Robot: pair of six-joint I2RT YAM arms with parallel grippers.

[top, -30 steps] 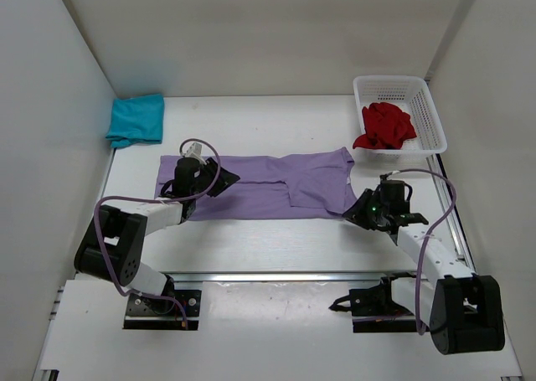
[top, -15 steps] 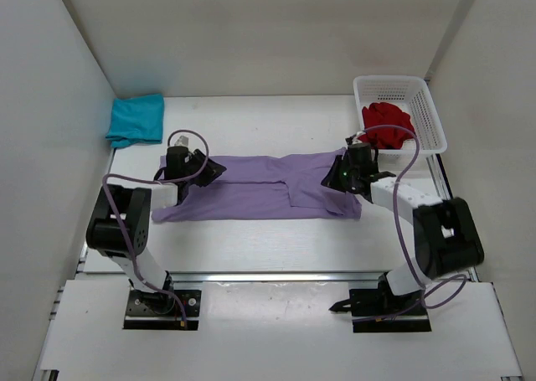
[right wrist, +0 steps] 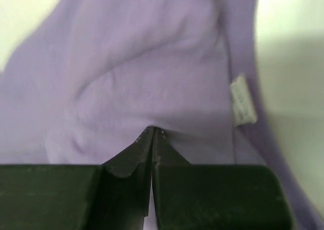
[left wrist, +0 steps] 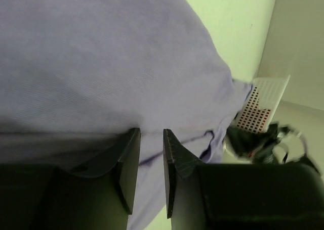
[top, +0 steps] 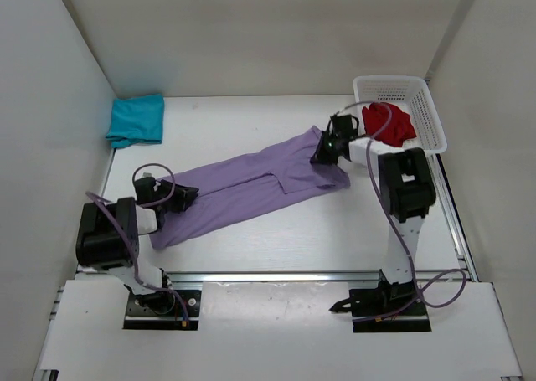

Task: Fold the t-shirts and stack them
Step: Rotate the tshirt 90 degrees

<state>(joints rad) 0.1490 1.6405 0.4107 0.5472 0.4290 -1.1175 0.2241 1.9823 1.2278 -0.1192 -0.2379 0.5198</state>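
Observation:
The lavender t-shirt lies stretched on a slant from near left to far right. My left gripper is at its near-left end. In the left wrist view the jaws stand a narrow gap apart with lavender cloth beyond them. My right gripper is at the shirt's far-right end, and its tips are shut on a pinch of the cloth. The teal t-shirt lies folded at the back left. The red t-shirt sits crumpled in the basket.
A white mesh basket stands at the back right, right behind my right gripper. White walls close in the table on the left, back and right. A white label shows on the shirt near the right jaws.
The right gripper closed on the shirt's right end and carried it back toward the basket. The left gripper drew the other end nearer and leftward. The shirt now lies slanted, not level.

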